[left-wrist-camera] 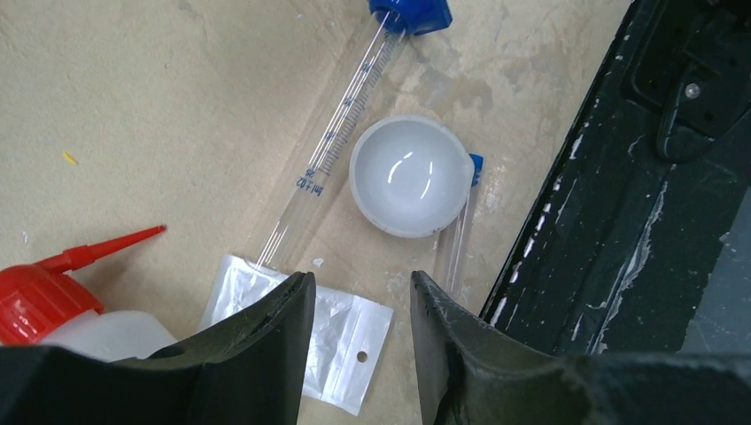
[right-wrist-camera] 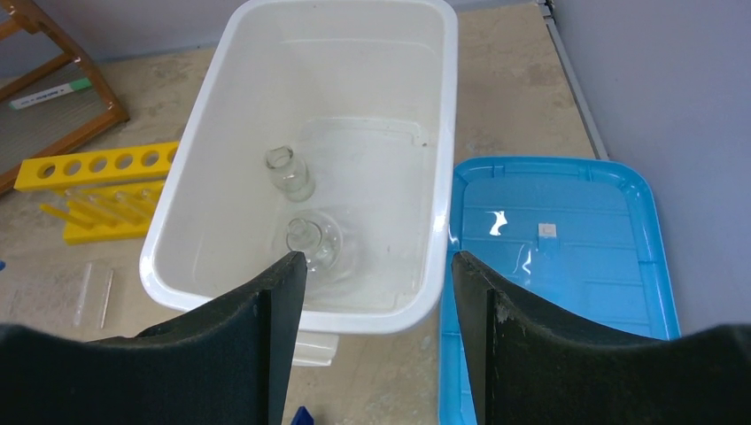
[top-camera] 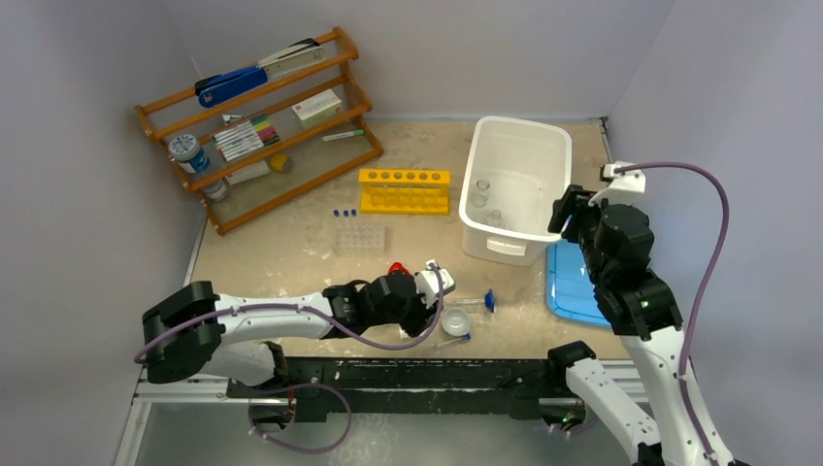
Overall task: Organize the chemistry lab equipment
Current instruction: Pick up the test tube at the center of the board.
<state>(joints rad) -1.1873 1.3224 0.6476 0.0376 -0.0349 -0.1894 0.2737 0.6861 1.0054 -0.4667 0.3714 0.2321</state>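
The long clear graduated tube with the blue cap (left-wrist-camera: 345, 133) lies flat on the worn beige tabletop (left-wrist-camera: 177, 106). In the left wrist view its long axis runs from 7 to 1 o'clock, cap at the far end. Just beside it, at 4 o'clock, sits the small round white dish (left-wrist-camera: 410, 175), partly hiding a 2nd, shorter blue-capped tube (left-wrist-camera: 456, 243).

Your left gripper (left-wrist-camera: 359, 288) hangs just short of the long tube's near end, jaws apart and empty, over a small silvery-white bag (left-wrist-camera: 341, 332). This arm is far nearer. Your right gripper (right-wrist-camera: 379, 261) hovers, jaws spread and empty, above the white plastic bin (right-wrist-camera: 443, 133).

Room is tight at 3 o'clock, where the black base rail (left-wrist-camera: 576, 221) runs just beside the dish.
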